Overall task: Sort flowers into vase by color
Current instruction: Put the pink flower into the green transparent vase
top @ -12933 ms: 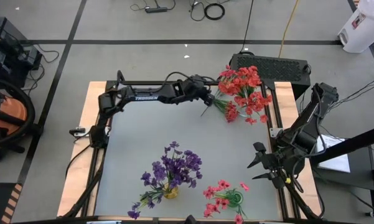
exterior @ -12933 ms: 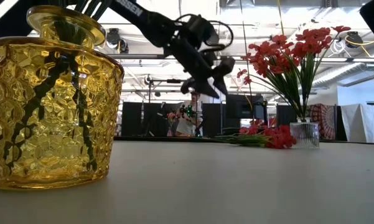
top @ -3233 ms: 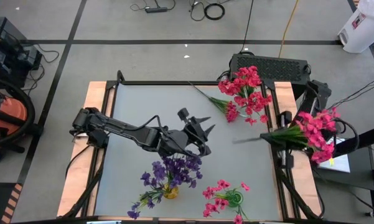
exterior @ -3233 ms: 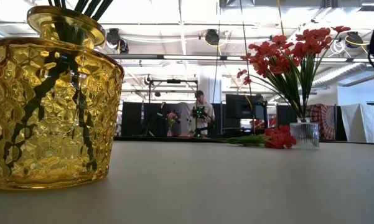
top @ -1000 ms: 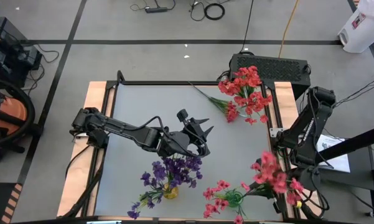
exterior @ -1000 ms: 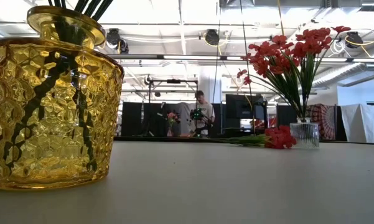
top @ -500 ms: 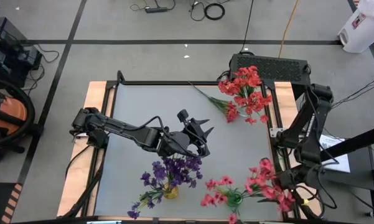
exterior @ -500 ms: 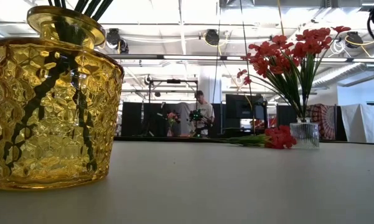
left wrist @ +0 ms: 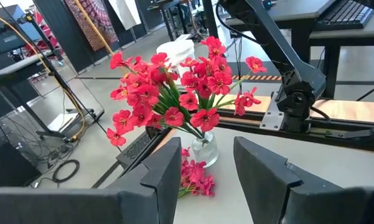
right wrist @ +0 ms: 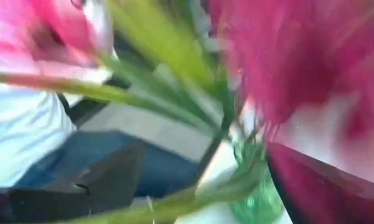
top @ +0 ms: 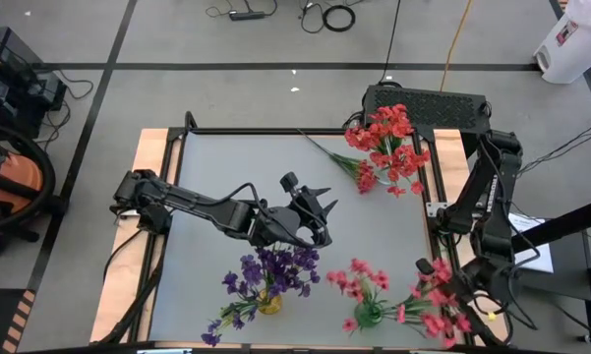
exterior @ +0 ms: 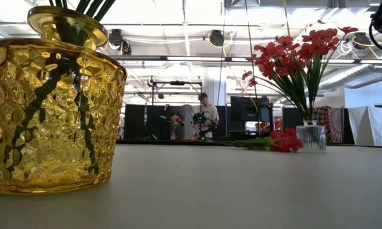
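Pink flowers [top: 438, 305] hang over the table's near right corner, and their green stems reach into the small green vase [top: 369, 315]. More pink blossoms [top: 354, 280] stand in that vase. My right gripper [right wrist: 202, 183] is open beside the vase, with the stems [right wrist: 174, 106] running between its spread fingers; in the high view the blossoms hide it. My left gripper [top: 313, 208] hovers open above mid-table, just beyond the purple flowers [top: 275, 267] in the yellow vase [exterior: 51, 102]. Red flowers [left wrist: 174, 93] fill a clear vase [left wrist: 204, 149] at the far right.
A loose red sprig [top: 359, 175] lies on the table beside the clear vase. A purple sprig [top: 221, 324] droops toward the near edge. The tabletop between the vases is bare [top: 226, 177]. A person [exterior: 206, 114] stands far behind the table.
My right gripper has carried the pink bunch toward the table's near edge and tipped more level. The blossoms have swung from above the green vase's right side out over the near right corner. The pink flowers in the vase have shifted toward the far side.
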You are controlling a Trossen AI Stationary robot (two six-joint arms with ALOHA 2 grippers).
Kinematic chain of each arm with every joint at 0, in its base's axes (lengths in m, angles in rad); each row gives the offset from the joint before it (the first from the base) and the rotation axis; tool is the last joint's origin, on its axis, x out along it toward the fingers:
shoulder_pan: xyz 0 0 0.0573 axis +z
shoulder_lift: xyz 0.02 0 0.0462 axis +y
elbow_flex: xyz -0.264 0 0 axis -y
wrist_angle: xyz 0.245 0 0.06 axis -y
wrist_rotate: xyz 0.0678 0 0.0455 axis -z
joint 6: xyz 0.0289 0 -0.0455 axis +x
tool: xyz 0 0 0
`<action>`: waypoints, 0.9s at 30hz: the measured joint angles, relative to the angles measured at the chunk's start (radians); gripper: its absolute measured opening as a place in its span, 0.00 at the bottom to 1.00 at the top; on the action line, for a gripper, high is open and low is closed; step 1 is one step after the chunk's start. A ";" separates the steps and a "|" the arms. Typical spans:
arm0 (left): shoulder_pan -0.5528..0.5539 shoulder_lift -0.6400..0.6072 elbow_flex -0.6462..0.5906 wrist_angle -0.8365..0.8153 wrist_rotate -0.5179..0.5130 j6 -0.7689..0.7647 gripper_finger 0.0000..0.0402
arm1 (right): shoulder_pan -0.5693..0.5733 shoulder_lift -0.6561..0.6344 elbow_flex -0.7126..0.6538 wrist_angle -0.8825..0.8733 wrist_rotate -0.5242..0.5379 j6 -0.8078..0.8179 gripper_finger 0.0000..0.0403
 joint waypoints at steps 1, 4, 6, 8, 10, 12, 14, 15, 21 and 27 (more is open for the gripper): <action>0.000 0.000 0.000 0.000 0.000 0.007 0.39 | 0.000 0.000 0.000 -0.030 -0.010 0.021 0.83; 0.001 0.000 0.000 0.002 0.001 0.030 0.39 | 0.000 0.000 0.000 -0.114 -0.013 0.087 0.83; 0.005 0.000 0.000 0.002 0.004 0.030 0.39 | 0.000 0.000 0.000 -0.152 -0.013 0.126 0.83; 0.012 -0.001 0.000 0.002 0.007 0.026 0.39 | 0.000 0.000 0.000 -0.172 -0.013 0.147 0.83; 0.020 -0.002 0.000 0.002 0.008 0.026 0.39 | 0.000 -0.001 0.000 -0.189 -0.013 0.162 0.83; 0.028 -0.002 0.000 0.001 0.008 0.026 0.39 | 0.000 -0.008 0.000 -0.220 -0.014 0.188 0.83; 0.040 -0.002 0.000 -0.003 0.013 0.026 0.39 | 0.000 -0.018 0.000 -0.267 -0.014 0.220 0.83; 0.050 -0.003 0.001 -0.016 0.031 0.025 0.39 | 0.000 -0.025 0.000 -0.296 -0.013 0.242 0.83; 0.134 -0.004 0.073 -0.215 0.146 -0.005 0.39 | 0.000 -0.070 0.000 -0.474 -0.011 0.403 0.83; 0.247 -0.005 0.159 -0.364 0.300 -0.004 0.39 | 0.000 -0.084 0.000 -0.601 -0.011 0.506 0.83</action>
